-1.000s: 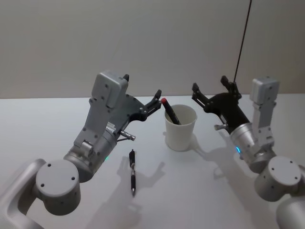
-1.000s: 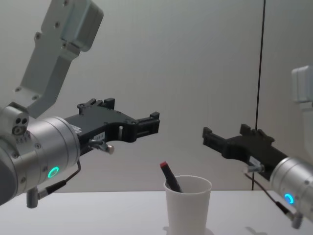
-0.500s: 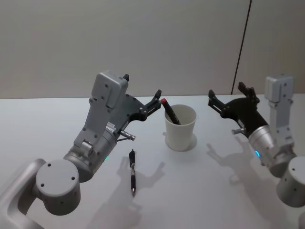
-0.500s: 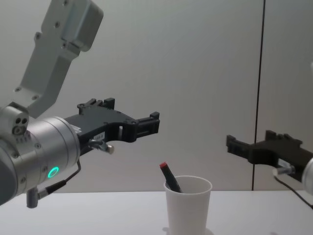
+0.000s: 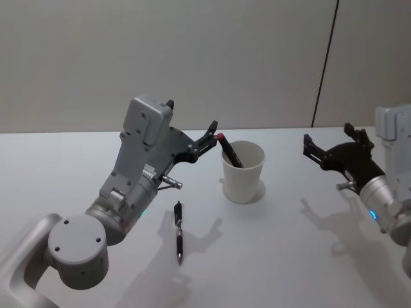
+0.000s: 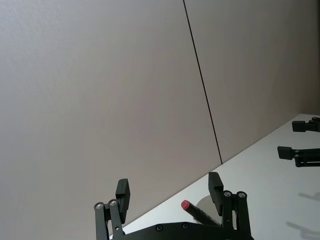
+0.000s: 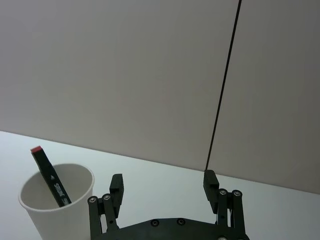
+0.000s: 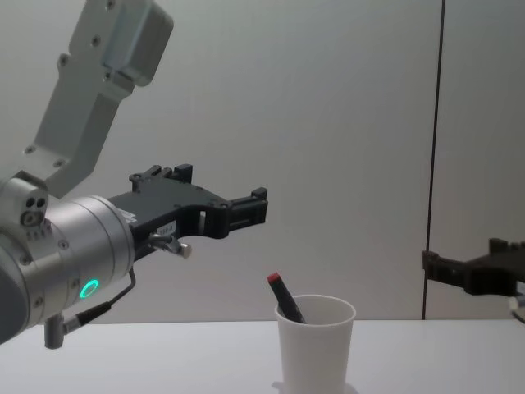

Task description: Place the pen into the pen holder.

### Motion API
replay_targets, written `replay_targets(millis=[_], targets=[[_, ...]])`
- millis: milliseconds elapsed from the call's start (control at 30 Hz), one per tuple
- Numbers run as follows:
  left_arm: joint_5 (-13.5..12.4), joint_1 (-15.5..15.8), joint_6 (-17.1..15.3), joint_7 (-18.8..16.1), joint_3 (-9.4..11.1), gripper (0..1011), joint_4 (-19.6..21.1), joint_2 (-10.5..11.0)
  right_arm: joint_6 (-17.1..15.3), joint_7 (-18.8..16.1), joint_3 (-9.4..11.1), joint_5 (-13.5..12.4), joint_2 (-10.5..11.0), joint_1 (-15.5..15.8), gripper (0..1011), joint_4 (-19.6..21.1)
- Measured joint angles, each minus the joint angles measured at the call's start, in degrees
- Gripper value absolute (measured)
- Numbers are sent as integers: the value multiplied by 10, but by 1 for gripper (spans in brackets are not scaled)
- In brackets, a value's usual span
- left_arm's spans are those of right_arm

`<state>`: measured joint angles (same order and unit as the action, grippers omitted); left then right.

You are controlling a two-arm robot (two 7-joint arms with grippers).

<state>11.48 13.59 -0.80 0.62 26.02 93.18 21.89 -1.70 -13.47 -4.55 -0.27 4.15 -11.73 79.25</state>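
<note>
Head view, pen holder: the white pen holder point(image 5: 243, 172) is standing upright on the counter point(image 5: 77, 167).
Head view, red-capped pen: the red-capped pen point(image 5: 228, 149) is leaning inside the pen holder, its cap poking out over the rim on the holder's left side.
Head view, black pen: a black pen point(image 5: 179, 231) is lying flat on the counter, nearer the robot than the pen holder and to its left, apart from it, with nothing touching it.
Head view, left tool: the left tool point(image 5: 191, 115) is hanging released and empty just left of the pen holder's rim, one finger close to the red cap.
Head view, right tool: the right tool point(image 5: 327, 133) is hovering released and empty, well to the right of the pen holder.
Left wrist view: the left tool's jaws are gaping wide with nothing between them. The red cap is showing just beyond them, and the right tool is showing far past the pen holder.
Right wrist view: the right tool's jaws are likewise gaping on air, and the pen holder is sitting off to one side with the red-capped pen slanting inside.
Chest view: both tools are floating on either side of the pen holder, the left one nearer to it.
Progress: one pen is already sitting in the pen holder. If the black pen is also meant to go in, that pick and drop is not yet begun.
</note>
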Motion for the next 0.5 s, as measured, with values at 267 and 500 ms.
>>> replay_targets(millis=[267,500], targets=[[0,0,0,0,0,1003,0,0,-38,-7,10,13,16,13,1001,23],[0,0,0,0,0,1003,0,0,-63,-12,18,24,28,19,1001,36]])
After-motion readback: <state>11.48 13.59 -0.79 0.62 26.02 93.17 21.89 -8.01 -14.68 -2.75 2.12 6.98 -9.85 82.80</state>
